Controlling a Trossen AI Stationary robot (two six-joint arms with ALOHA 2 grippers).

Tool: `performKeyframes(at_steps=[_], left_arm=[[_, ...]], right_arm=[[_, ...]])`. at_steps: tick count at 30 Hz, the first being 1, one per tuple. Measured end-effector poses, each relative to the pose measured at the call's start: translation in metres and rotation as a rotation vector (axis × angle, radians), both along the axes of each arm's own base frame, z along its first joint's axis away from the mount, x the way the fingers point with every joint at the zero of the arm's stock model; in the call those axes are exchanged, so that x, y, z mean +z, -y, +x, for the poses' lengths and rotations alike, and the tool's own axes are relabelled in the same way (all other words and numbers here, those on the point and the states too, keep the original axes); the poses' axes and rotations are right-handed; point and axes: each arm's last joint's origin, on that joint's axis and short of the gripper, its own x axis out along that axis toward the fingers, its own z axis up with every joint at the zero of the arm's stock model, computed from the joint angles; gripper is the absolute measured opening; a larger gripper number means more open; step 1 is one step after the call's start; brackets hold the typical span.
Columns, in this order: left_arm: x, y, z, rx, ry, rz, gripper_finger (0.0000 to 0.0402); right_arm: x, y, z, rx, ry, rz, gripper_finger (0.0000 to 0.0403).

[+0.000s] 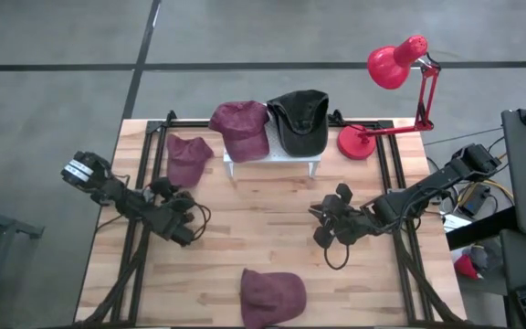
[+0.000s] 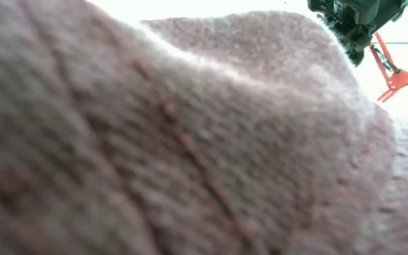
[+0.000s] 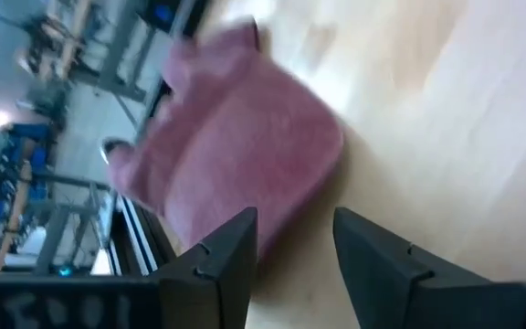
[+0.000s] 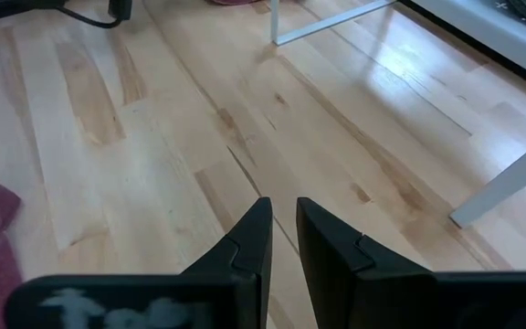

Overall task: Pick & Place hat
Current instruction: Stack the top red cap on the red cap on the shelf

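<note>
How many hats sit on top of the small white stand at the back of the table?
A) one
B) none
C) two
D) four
C: in the high view the white stand carries a maroon hat and a black hat side by side; the other two maroon hats lie on the table itself.

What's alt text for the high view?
Two dark arms rest low on a wooden table; left gripper and right gripper hold nothing. Maroon hats: one at the near edge, one far-left, one on a white stand beside a black hat.

Wooden table (image 1: 263, 228) with 3 maroon hats (image 1: 188, 157)
</note>
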Motion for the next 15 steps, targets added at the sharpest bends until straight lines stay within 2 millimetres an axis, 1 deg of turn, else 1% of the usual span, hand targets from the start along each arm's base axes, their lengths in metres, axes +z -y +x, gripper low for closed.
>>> performKeyframes(at_steps=[4,7,11,15], left_arm=[[0.008,0.001,0.010,-0.044,0.067,0.096,0.0161],[0.008,-0.004,0.014,-0.024,0.057,0.098,0.0161],[0.005,-0.007,0.017,-0.017,-0.029,0.029,0.0161],[0.006,-0.004,0.019,-0.037,-0.149,-0.066,0.0161]], right_arm=[[0.000,0.000,0.000,0.001,-0.002,-0.002,0.0052],[0.000,0.000,0.000,0.003,-0.004,-0.005,0.0052],[-0.001,0.000,0.000,0.004,-0.008,-0.008,0.0052],[-0.001,0.000,-0.001,0.004,-0.010,-0.009,0.0052]])
